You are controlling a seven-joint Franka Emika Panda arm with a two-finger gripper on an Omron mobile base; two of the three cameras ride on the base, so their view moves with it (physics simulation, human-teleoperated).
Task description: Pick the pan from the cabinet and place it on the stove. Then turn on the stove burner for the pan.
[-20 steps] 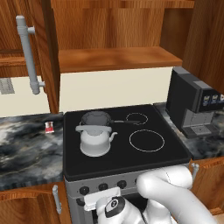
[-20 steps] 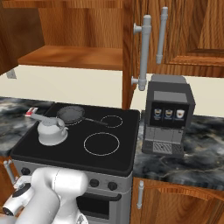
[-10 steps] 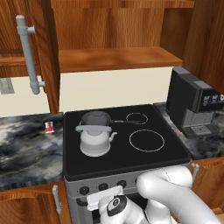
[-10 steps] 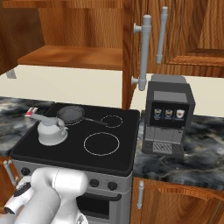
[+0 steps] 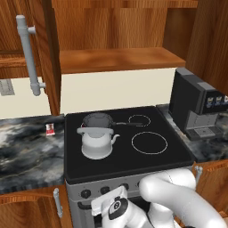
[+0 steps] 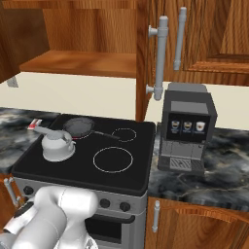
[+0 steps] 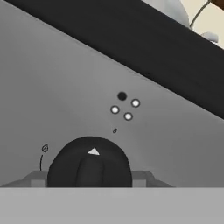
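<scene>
Small round dark grey frying pan [image 5: 98, 120] is already on the black glass stove [image 5: 164, 158], far left ring, thin handle pointing right; white kettle [image 5: 96, 142] sits just near of it, touching or nearly so. Red-brown wall cabinet [image 5: 120, 58] above stands open. The pan's burner, as I judge it, is already on.

My end effector [image 7: 89, 181] is down at the grey metal front, half-open, fingers [image 7: 37, 179] flanking a round black knob [image 7: 89, 168] with a white pointer. Can't tell if the pads touch it.

To do it well: leave the pan's burner on. The four-dot marker [image 7: 124, 106] above it has one dot dark. Then close square on the knob and rotate without slipping.

No brand or readable text: just a small flame-like symbol [image 7: 44, 148] beside the knob and tiny icons on the black coffee machine [image 6: 187, 126].
</scene>
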